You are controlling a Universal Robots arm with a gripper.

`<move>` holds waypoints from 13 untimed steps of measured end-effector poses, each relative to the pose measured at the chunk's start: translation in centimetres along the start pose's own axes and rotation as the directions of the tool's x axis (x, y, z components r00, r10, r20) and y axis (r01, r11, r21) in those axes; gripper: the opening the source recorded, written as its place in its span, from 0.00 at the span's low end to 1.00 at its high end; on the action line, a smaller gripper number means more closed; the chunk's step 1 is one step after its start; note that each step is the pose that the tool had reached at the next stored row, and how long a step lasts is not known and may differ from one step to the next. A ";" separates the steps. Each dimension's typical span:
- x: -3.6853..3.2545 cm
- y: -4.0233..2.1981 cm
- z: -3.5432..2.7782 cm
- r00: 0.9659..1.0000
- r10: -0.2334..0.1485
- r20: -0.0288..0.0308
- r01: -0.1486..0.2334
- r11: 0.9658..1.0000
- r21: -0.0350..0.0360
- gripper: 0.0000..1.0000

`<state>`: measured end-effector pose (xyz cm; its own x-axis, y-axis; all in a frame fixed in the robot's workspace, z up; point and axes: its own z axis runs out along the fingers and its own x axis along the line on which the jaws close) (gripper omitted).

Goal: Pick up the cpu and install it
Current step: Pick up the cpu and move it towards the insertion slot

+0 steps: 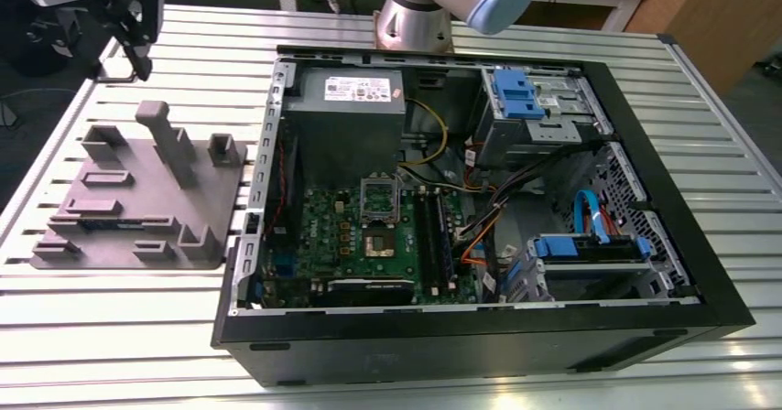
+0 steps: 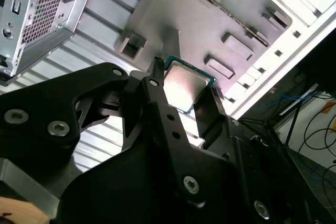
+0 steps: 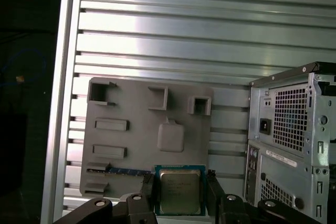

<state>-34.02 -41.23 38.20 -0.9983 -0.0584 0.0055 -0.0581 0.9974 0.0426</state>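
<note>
The cpu (image 3: 180, 191), a small square chip with a shiny metal top and green edge, sits between my gripper's (image 3: 180, 199) black fingers (image 3: 148, 190), which are shut on its two sides. In the second wrist view the cpu (image 2: 185, 84) hangs above the grey fixture plate (image 2: 205, 14), held by the gripper (image 2: 184, 92). In the exterior view the gripper (image 1: 137, 58) hovers high over the slatted table, beyond the fixture plate (image 1: 128, 204) and to the left of the open computer case (image 1: 489, 332). The motherboard's socket (image 1: 381, 242) lies inside the case, its silver bracket (image 1: 379, 197) raised.
The fixture plate (image 3: 137, 148) carries several raised blocks and slots, and a tall post (image 1: 163, 140). The case holds a grey power supply (image 1: 354, 90), blue drive brackets (image 1: 515, 94) and cables. The arm's base (image 1: 416, 16) stands behind the case. The metal table (image 1: 110, 337) has slats.
</note>
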 end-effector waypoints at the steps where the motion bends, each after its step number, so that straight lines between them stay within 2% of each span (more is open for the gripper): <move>1: -0.25 -0.01 0.00 1.000 0.000 0.000 0.000 1.000 0.000 0.47; 5: -1.56 -0.09 0.00 1.000 0.000 0.000 0.000 1.000 0.000 0.47; 13: -5.17 -0.31 0.11 1.000 0.000 0.000 0.000 1.000 0.000 0.47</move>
<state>-28.85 -41.23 38.05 -0.9983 -0.0585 0.0055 -0.0582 0.9974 0.0426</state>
